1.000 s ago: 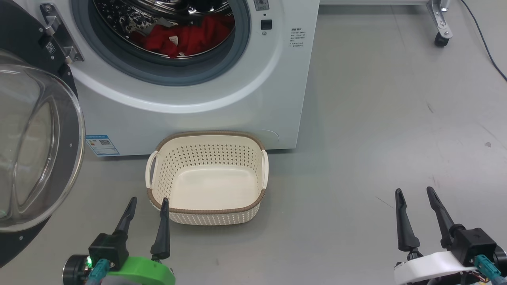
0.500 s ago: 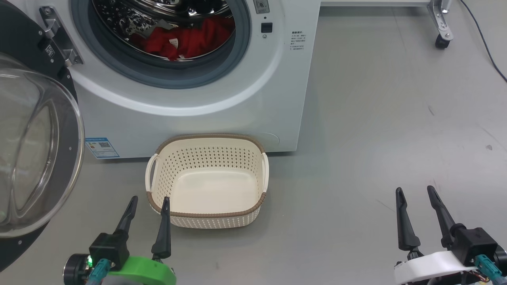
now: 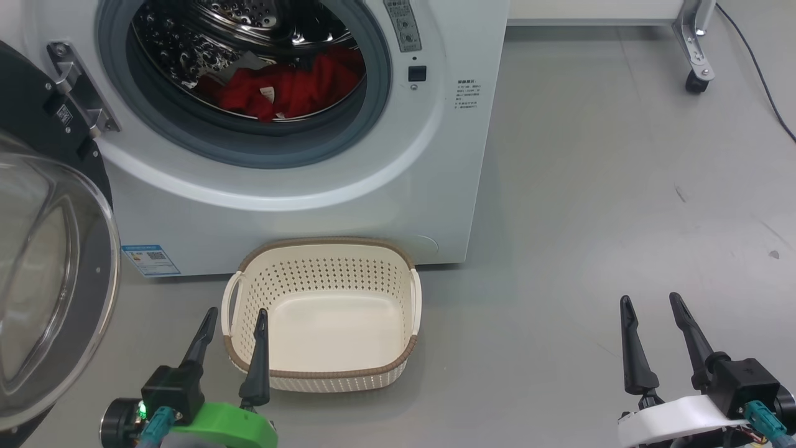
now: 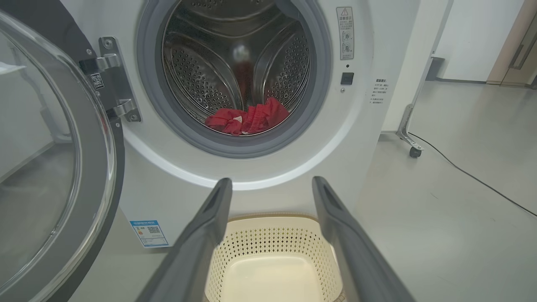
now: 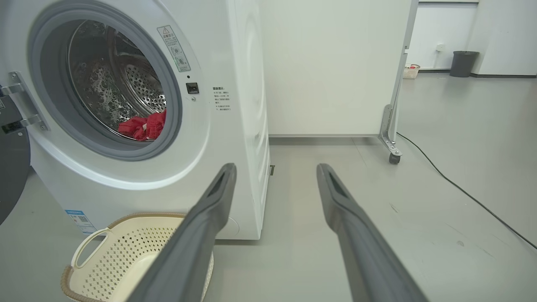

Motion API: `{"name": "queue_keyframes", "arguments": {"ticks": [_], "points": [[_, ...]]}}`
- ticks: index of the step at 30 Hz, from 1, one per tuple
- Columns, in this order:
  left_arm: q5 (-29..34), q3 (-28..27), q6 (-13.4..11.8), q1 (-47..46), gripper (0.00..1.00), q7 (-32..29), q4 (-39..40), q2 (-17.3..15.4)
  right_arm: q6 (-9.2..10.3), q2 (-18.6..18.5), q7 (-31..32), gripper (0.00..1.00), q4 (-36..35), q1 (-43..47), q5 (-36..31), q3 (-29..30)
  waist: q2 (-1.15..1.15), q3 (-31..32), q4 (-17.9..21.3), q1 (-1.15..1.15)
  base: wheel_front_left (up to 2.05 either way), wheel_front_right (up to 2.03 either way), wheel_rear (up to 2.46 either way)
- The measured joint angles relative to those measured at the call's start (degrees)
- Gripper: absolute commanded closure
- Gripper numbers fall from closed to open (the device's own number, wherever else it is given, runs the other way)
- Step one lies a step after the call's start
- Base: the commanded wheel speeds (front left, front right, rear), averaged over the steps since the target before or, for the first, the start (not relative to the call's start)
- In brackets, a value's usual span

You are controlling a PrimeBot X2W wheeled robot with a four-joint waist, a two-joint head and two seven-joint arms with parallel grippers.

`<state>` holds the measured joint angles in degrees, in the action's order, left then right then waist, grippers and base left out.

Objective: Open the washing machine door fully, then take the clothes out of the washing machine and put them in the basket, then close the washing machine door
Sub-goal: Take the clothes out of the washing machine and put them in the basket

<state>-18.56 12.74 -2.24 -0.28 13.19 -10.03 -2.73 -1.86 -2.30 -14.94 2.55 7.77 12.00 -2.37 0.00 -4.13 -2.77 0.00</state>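
The washing machine door [image 3: 56, 280] stands swung wide on my left, and the clothes [image 3: 283, 90] lie inside the washing machine [image 3: 323, 205]. The basket [image 3: 323, 244] sits just before it. My left claw [image 3: 236, 311] and right claw [image 3: 648, 297] are both spread, holding nothing.

The washing machine [image 3: 373, 186] occupies the upper left of the head view, with the clothes [image 3: 280, 90] lying in its drum [image 3: 180, 53] and the washing machine door [image 3: 56, 280] swung out at the left edge. The basket [image 3: 323, 244] sits on the floor [image 3: 591, 218] just before the machine, lower centre. The left gripper [image 3: 236, 311] is by its near left corner and the right gripper [image 3: 650, 297] is well apart at lower right.
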Motion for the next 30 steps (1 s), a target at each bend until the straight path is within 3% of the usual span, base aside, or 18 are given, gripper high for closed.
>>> {"name": "queue_keyframes", "arguments": {"ticks": [15, 30], "points": [[-0.1, -0.1, -0.3, 0.0, 0.0, 0.0, 0.0, 0.0, -0.01, 0.0, 0.0, 0.0, 0.3, 0.0, 0.0, 0.0, 0.0, 0.1, 0.1, 0.0, 0.94, -0.94, 0.0], [-0.1, 0.0, -0.5, 0.0, 0.0, 0.0, -0.1, 0.0, -0.01, 0.0, 0.0, 0.0, 0.3, 0.0, 0.0, 0.1, 0.0, 0.2, 0.2, 0.0, 0.35, -0.35, 0.0]]}}
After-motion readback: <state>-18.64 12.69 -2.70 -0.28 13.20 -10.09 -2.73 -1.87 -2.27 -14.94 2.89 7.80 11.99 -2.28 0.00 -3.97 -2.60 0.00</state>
